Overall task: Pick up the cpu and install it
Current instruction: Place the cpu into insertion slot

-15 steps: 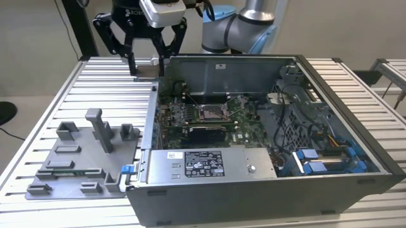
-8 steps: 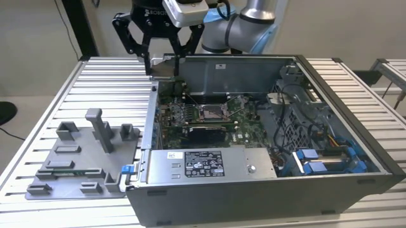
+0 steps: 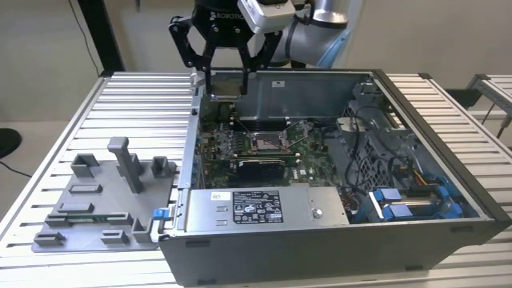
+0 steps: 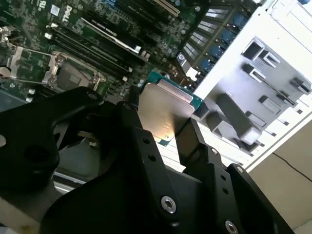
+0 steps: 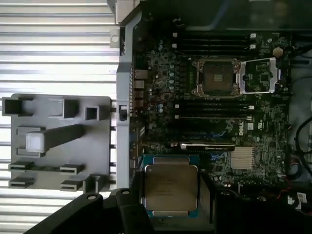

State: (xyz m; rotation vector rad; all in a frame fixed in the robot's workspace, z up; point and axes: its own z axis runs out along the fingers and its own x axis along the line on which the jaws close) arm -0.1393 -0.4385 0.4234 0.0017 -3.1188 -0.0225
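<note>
CPU [image 5: 170,187], a thin silvery square with a green edge, hangs pinched by two opposite edges between the fingers [image 4: 187,141] of the black gripper [image 3: 226,85]. It sits in the upper middle of the exterior view, near the far wall of the open computer case [image 3: 448,156]. The case fills that view's centre and right, and a grey tray [image 3: 92,211] lies at lower left. Inside the case, the green motherboard [image 3: 240,147] carries the open socket [image 3: 265,142] at centre frame, well apart from the chip.

Likely risks:
- The narrow edge grip could let the chip slip and drop onto the board.
- A tilted or rotated descent could bend the socket contacts.
- The raised retention frame [image 5: 258,75] could snag the chip.
</note>
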